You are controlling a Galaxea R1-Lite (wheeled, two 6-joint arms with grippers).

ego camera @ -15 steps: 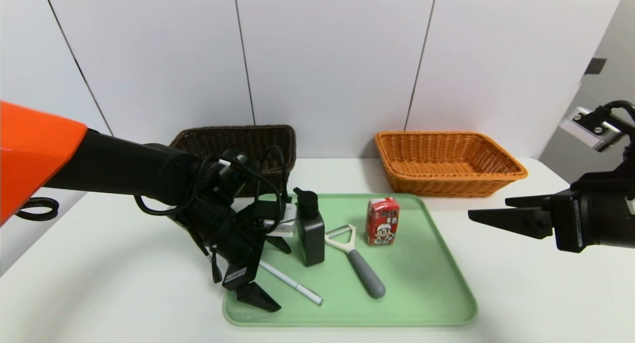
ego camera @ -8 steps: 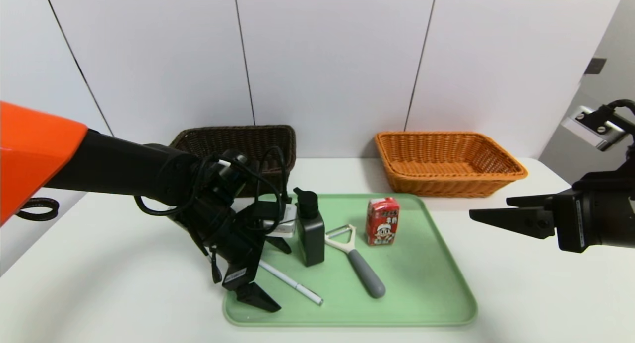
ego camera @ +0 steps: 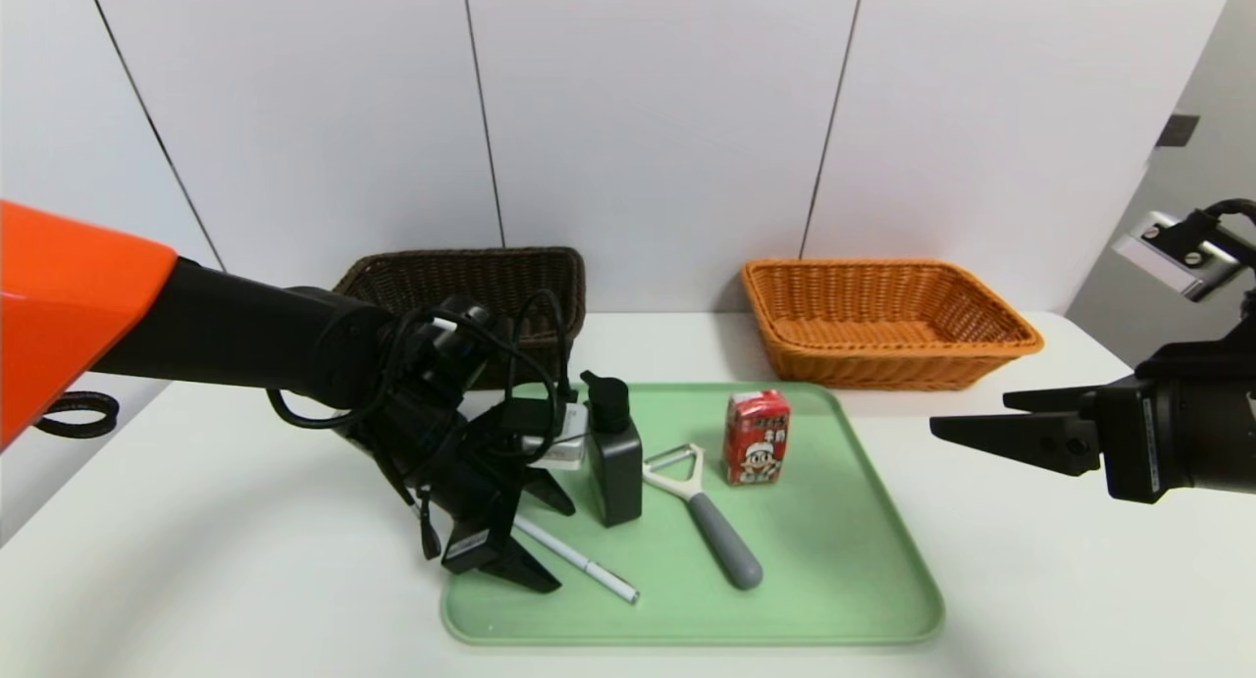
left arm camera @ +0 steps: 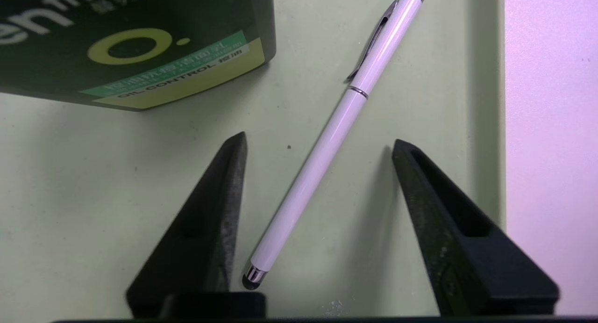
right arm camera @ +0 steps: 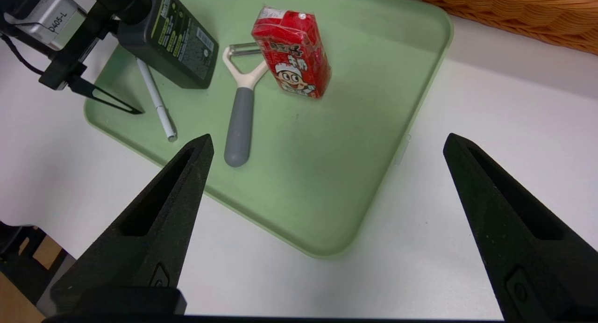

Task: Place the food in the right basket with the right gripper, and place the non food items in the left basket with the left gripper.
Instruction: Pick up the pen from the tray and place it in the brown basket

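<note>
On the green tray point(ego camera: 844, 560) lie a slim white pen point(ego camera: 579, 560), a white Y-peeler with a grey handle point(ego camera: 702, 516), an upright black pump bottle point(ego camera: 613, 457) and the red drink carton point(ego camera: 757, 438). My left gripper point(ego camera: 554, 548) is down at the tray's near left corner and is open. Its fingers straddle the pen point(left arm camera: 334, 131), with a gap on each side and no contact. The bottle point(left arm camera: 131, 38) stands just beyond one finger. My right gripper point(ego camera: 969, 411) hovers open and empty to the right of the tray, away from the carton point(right arm camera: 292, 52).
The dark brown basket point(ego camera: 471, 276) stands behind the left arm at the back left. The orange basket point(ego camera: 883, 315) is at the back right, against the wall. White tabletop surrounds the tray, with its rim point(right arm camera: 327, 248) below my right gripper point(right arm camera: 328, 137).
The left gripper's fingers have drawn closer together around the pen. The right gripper has drifted slightly to the right. The objects on the tray have not moved.
</note>
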